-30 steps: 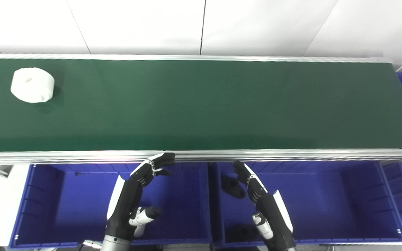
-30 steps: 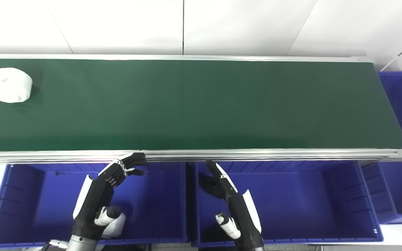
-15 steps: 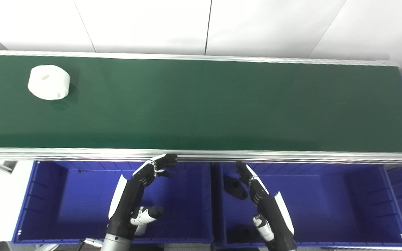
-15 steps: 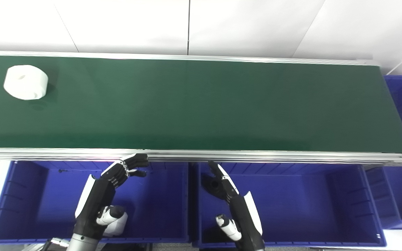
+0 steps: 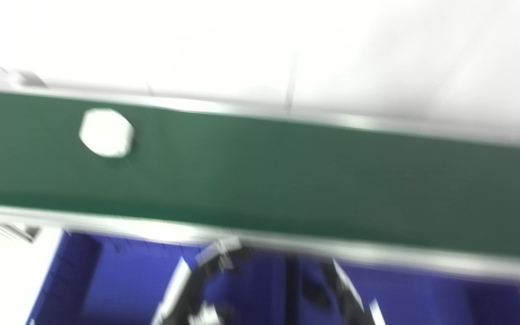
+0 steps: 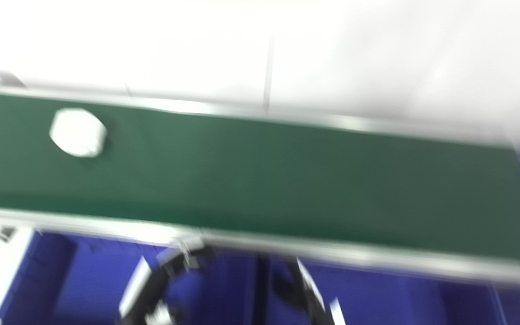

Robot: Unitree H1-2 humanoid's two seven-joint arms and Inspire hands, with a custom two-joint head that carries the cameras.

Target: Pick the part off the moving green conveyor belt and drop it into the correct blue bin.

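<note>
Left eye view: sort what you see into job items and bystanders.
Job: white part; green belt; left bin; right bin; left hand; right hand.
Bystanders: dark piece in right bin; white wall. All blurred.

I see the part (image 5: pixel 106 132) on the conveyor belt (image 5: pixel 287 180) toward its left end, near the far edge; bins (image 5: pixel 106 280) below the near edge.

The green belt (image 5: pixel 287 180) is lying bare except for the white part (image 5: pixel 105 132) sitting far left. The near rail (image 5: pixel 377 255) is standing between belt and blue bins (image 5: pixel 106 280); blur is hiding finer detail.
</note>
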